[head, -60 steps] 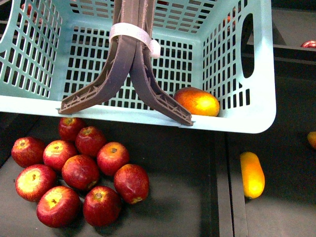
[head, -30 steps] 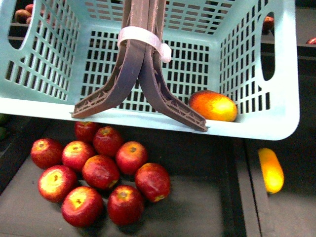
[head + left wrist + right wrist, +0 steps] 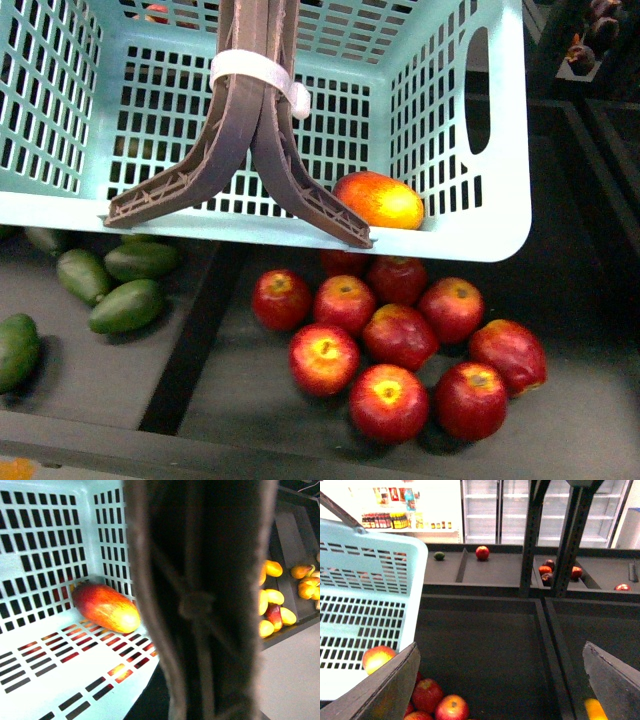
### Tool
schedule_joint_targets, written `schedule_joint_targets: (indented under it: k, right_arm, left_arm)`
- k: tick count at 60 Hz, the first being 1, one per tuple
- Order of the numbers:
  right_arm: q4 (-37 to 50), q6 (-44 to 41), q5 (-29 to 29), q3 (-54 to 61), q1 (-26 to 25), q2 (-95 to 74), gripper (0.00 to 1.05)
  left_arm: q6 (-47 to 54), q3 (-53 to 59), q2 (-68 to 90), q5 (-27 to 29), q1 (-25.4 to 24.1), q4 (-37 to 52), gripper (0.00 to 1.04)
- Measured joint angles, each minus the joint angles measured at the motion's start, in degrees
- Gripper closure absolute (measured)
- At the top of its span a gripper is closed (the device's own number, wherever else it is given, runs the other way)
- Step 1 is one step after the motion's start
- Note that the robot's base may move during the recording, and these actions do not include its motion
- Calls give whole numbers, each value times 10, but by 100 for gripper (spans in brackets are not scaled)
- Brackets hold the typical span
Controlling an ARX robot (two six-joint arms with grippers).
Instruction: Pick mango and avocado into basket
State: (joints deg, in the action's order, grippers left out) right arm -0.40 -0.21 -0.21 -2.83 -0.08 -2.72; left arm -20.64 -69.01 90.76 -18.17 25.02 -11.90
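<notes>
Turquoise basket [image 3: 470, 242] holds one mango [image 3: 380, 200] in a corner; outside lie ten apples [image 3: 400, 335] and at least five avocados [image 3: 127, 305]; right gripper [image 3: 500, 650] gapes empty; left gripper unseen past the brown handle [image 3: 250, 120], its grip untellable.

Saw moulded plastic in the basket [image 3: 505, 215]: light turquoise, smooth, with a soft sheen along rim and lattice walls. Found darker plastic in its handle [image 3: 235, 140], brown, matt, ribbed along the edges. Noted a white tie [image 3: 252, 70] round that handle, smooth and faintly shiny, plastic by the look. Inside the basket, met the mango [image 3: 378, 200] with a smooth, glossy skin, red running into yellow. Below the basket, caught waxy, polished skins on the red apples [image 3: 400, 335], each with a bright highlight. Below the basket's left end, made out avocados [image 3: 125, 305] with smooth, duller green skin. Under the basket, saw dark matt shelf trays [image 3: 590, 420], flat and unreflective.
</notes>
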Motion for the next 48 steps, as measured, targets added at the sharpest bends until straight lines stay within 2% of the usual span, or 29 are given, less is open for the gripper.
schedule_joint_targets:
  k: [48]
  right_arm:
    - [0,0,-1,0,0,0,8]
  left_arm:
    - [-1,0,0,-8,0,0,99]
